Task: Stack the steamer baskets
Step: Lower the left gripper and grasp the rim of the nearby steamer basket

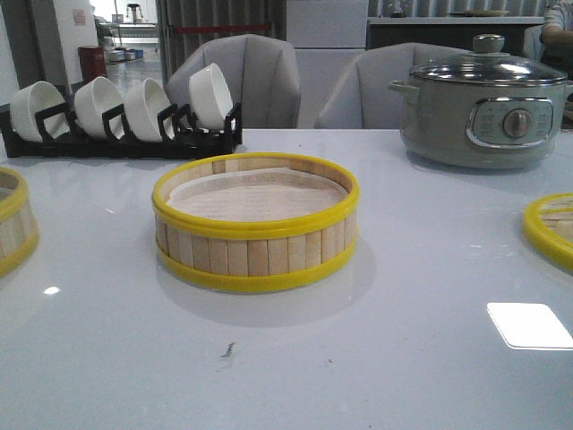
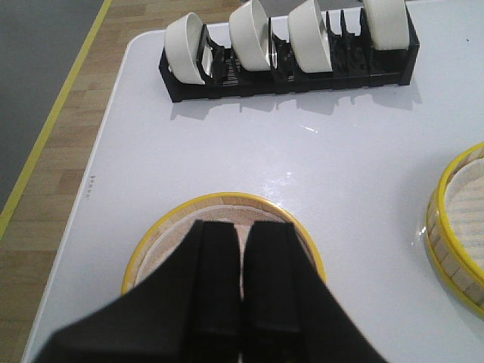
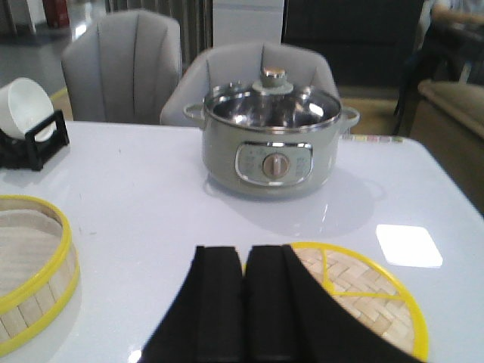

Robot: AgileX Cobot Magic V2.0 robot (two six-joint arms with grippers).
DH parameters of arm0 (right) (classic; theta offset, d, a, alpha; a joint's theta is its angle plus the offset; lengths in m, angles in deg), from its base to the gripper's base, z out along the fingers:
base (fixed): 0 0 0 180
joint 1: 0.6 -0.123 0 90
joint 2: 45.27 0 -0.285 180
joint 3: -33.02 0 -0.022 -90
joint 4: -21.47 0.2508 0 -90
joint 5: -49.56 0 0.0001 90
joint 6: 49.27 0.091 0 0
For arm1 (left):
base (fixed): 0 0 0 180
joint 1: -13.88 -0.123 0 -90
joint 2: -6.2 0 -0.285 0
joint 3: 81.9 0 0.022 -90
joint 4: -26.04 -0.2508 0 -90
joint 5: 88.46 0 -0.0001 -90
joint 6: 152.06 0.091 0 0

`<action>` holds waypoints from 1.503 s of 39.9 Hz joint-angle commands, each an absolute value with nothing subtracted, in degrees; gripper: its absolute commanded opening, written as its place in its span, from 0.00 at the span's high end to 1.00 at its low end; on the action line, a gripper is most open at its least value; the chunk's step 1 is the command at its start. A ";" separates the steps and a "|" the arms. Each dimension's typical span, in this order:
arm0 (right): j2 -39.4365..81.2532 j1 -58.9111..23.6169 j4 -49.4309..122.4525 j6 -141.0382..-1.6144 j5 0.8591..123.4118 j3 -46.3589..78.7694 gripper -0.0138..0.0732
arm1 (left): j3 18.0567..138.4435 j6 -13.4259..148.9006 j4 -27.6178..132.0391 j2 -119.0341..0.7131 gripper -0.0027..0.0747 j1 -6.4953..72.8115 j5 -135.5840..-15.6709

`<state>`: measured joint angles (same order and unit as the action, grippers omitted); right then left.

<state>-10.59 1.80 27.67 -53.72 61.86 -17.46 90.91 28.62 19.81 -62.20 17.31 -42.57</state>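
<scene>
Sitting at the centre of the front view, a round steamer basket of pale wooden slats with yellow rims [image 1: 256, 224] rests on the glossy white table [image 1: 403, 340], a pale liner visible inside it. A second slatted basket [image 1: 16, 224] is cut off at the left edge, and a flat yellow-rimmed woven lid [image 1: 551, 228] at the right edge. A black rack holding white bowls [image 1: 125, 121] stands at upper left, a grey electric pot with a glass lid [image 1: 483, 112] at upper right. Neither arm shows in this view.

In the left wrist view, the left gripper [image 2: 242, 295] fills the lower centre with its black fingers pressed together, holding nothing, just above the second basket [image 2: 227, 219]. The centre basket's rim shows at the right edge, the bowl rack along the top.

In the right wrist view, the right gripper [image 3: 243, 302] has its fingers together, empty, over the woven lid [image 3: 363, 291] at lower right. The pot sits at centre, the centre basket at lower left.
</scene>
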 commanded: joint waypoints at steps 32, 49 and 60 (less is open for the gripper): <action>14.64 1.72 33.60 -53.41 66.31 5.83 0.77 | 92.81 28.33 19.97 -61.44 0.85 17.28 -46.92; 15.98 1.72 30.79 -54.45 66.48 6.69 0.31 | 92.61 27.94 23.13 -62.40 0.41 17.28 -50.63; 16.95 1.70 32.00 -54.45 65.11 6.69 0.31 | 92.48 27.36 30.19 -73.74 0.33 17.28 -48.67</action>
